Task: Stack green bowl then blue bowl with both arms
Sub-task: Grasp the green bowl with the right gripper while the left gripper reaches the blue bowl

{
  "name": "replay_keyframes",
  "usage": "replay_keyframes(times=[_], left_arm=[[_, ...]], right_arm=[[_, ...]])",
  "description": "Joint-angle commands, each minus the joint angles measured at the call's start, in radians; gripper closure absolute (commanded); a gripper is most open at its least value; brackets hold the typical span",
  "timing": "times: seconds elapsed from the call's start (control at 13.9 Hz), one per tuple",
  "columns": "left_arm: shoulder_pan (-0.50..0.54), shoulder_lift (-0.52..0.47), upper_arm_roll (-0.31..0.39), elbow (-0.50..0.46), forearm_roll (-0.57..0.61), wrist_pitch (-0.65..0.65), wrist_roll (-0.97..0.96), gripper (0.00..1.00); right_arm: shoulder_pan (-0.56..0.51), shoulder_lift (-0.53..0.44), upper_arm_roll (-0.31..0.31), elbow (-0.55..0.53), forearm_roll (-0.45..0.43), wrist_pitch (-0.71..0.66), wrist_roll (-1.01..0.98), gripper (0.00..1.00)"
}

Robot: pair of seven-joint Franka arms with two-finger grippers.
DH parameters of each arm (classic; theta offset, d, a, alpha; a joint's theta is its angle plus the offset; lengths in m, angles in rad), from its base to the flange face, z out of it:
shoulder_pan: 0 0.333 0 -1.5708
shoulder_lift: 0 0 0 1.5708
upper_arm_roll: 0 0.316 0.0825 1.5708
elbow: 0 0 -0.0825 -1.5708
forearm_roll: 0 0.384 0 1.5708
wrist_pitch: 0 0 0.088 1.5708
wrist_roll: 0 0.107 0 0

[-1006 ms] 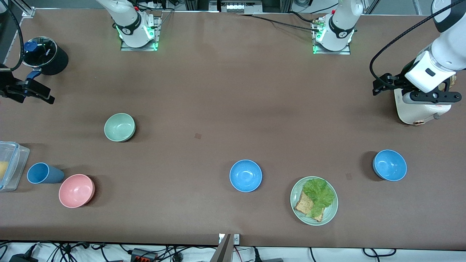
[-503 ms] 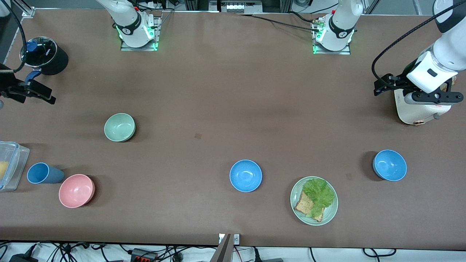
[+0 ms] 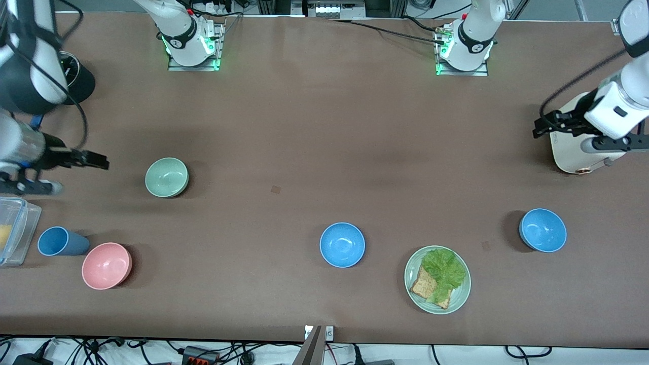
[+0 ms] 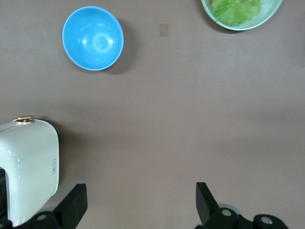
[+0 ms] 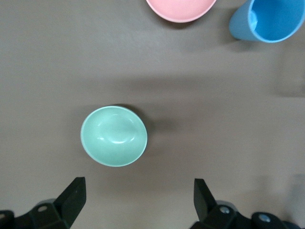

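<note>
The right gripper (image 3: pixel 94 162) hangs up in the air at the right arm's end of the table, fingers spread wide and holding nothing — in its wrist view the two dark fingertips (image 5: pixel 71 198) stand well apart with the green bowl (image 5: pixel 114 136) between and ahead of them. That green bowl (image 3: pixel 167 177) sits upright on the brown table (image 3: pixel 324 126), just beside the gripper and apart from it, with a pink bowl (image 3: pixel 107 265) and a blue cup (image 3: pixel 60 241) nearer the front camera. The left gripper (image 3: pixel 550 126) hangs over a white appliance (image 3: pixel 575 152) at the left arm's end, its fingers likewise parted and empty; its wrist view takes in the blue bowl (image 4: pixel 93 38), which lies nearer the front camera (image 3: pixel 542 230). A second blue bowl (image 3: pixel 342 245) rests mid-table beside a green plate (image 3: pixel 437 280) of lettuce and bread. I'd judge this the approach stage — nothing is gripped yet. Next, the right gripper needs to travel over the green bowl's rim, come down and close on it.
</note>
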Motion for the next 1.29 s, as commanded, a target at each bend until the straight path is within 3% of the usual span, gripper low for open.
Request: replay_keyframes(times=[0.0,0.14,0.36,0.65,0.79,0.86,1.08,1.22], left_arm=[[0.079,0.127,-0.003,0.095,-0.031,-0.005,0.126,0.00],[0.153,0.257,-0.001,0.190,-0.031,0.001,0.273,0.00],[0.227,0.454,-0.003,0.356,-0.025,0.004,0.323,0.00],[0.243,0.581,-0.001,0.358,-0.015,0.202,0.331,0.00],[0.241,0.641,-0.001,0.361,-0.019,0.265,0.439,0.00],[0.240,0.672,-0.003,0.367,-0.024,0.290,0.511,0.00],[0.251,0.726,-0.001,0.371,-0.021,0.424,0.549,0.00],[0.259,0.755,-0.003,0.371,-0.019,0.461,0.581,0.00]], right_arm=[[-0.002,0.107,0.010,0.008,-0.021,0.032,-0.014,0.00],[-0.004,0.177,0.011,0.005,-0.020,0.058,-0.014,0.00],[-0.006,0.253,0.010,-0.037,-0.021,0.136,-0.015,0.00],[-0.001,0.274,0.011,-0.151,-0.020,0.261,-0.014,0.00],[-0.001,0.274,0.011,-0.173,-0.020,0.264,-0.014,0.03],[-0.001,0.274,0.011,-0.176,-0.020,0.261,-0.014,0.15],[0.001,0.268,0.011,-0.173,-0.020,0.256,-0.014,0.70],[0.001,0.268,0.013,-0.170,-0.020,0.255,-0.014,0.89]])
